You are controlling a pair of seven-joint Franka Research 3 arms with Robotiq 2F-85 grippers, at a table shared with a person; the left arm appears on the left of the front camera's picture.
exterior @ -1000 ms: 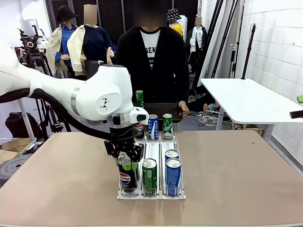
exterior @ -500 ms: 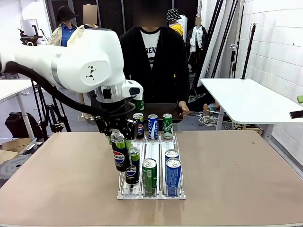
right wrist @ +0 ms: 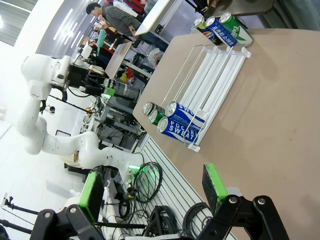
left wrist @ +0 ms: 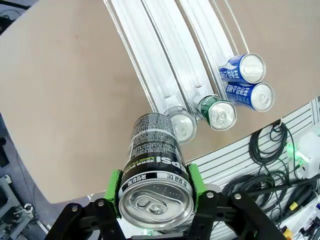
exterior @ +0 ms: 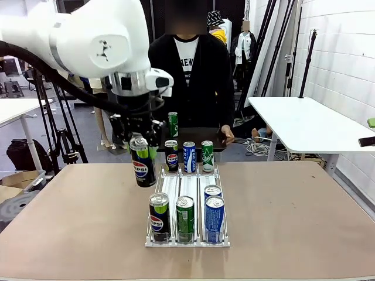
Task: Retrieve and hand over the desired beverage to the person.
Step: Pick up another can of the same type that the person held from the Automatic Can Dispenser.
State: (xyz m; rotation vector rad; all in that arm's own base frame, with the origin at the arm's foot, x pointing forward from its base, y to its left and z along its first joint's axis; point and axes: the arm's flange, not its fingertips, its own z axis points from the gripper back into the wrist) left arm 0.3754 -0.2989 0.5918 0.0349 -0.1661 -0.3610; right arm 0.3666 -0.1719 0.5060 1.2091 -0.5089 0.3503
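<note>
Black Pepsi can with a green band and silver lid (exterior: 142, 168) hangs upright in the air above the brown table (exterior: 293, 222), left of the clear three-lane can rack (exterior: 186, 237), clamped between the left gripper (left wrist: 155, 192)'s green pads (can appears seated well down in the jaws). Right gripper (right wrist: 150, 187) gapes wide, holding nothing. To do this well: carry the can level over the rack's far cans toward the person in the black open jacket (exterior: 190, 76) and release only once a hand has it.

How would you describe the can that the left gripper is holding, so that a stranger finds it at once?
Start at the clear can rack in the middle of the brown table. To its left hangs the left gripper, its green pads shut on a black Pepsi can with a lime-green band. It is in the air, tilted, while every other can stands in or behind the rack.
</note>
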